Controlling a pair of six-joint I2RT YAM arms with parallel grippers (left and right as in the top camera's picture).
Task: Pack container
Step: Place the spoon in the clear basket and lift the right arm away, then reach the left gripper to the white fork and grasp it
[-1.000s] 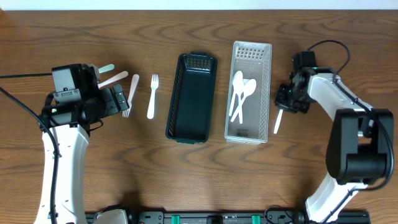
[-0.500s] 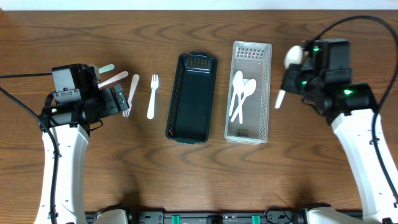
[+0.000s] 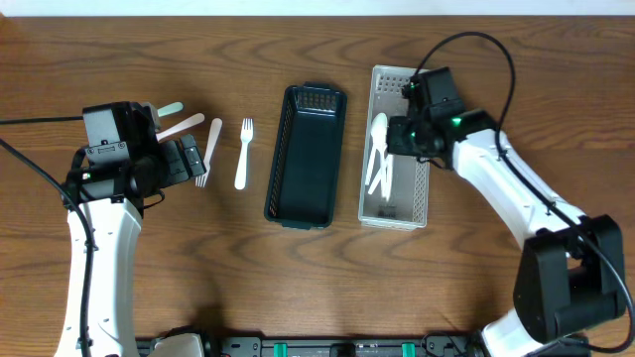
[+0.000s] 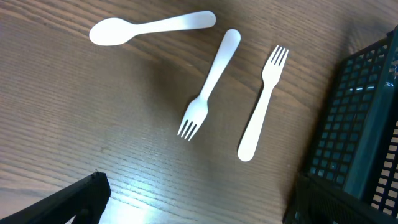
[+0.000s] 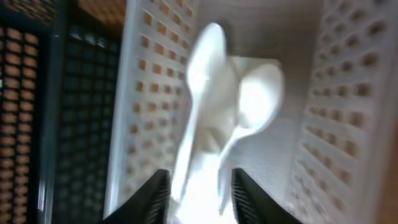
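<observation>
While the right gripper [image 3: 399, 139] hangs over the white basket [image 3: 426, 149], about midway along its length, the wrist view looks straight down into that basket [image 5: 152, 93] but is badly blurred. Two white spoons [image 3: 378, 164] show inside it, bowls toward the far end and handles crossing each other. In the wrist view the handles of these spoons [image 5: 206, 56] run down into the gap between the right gripper's [image 5: 199, 183] two fingers [image 5: 157, 193]. The blur makes it impossible to tell whether the fingers are pinching a handle or merely standing apart above the spoons.

Just left of the white basket, with a strip of table [image 3: 298, 288] between them, lies the black basket [image 3: 277, 149], long side parallel to its neighbour. Nothing can be seen in it.

On the far left, the left gripper [image 3: 187, 159] hovers over the table with its fingers [image 4: 71, 199] spread wide and nothing between them. Its wrist view shows the left gripper [image 4: 196, 193] facing three white utensils lying flat on the wood. The first fork [image 4: 208, 81] is closest to it [image 3: 211, 151], and the second fork [image 4: 264, 102] [image 3: 243, 154] lies a little nearer the black basket [image 4: 360, 124], tines pointing away from the robot. A loose spoon [image 4: 149, 26] rests apart from both forks, beside the left arm [image 3: 181, 126]
</observation>
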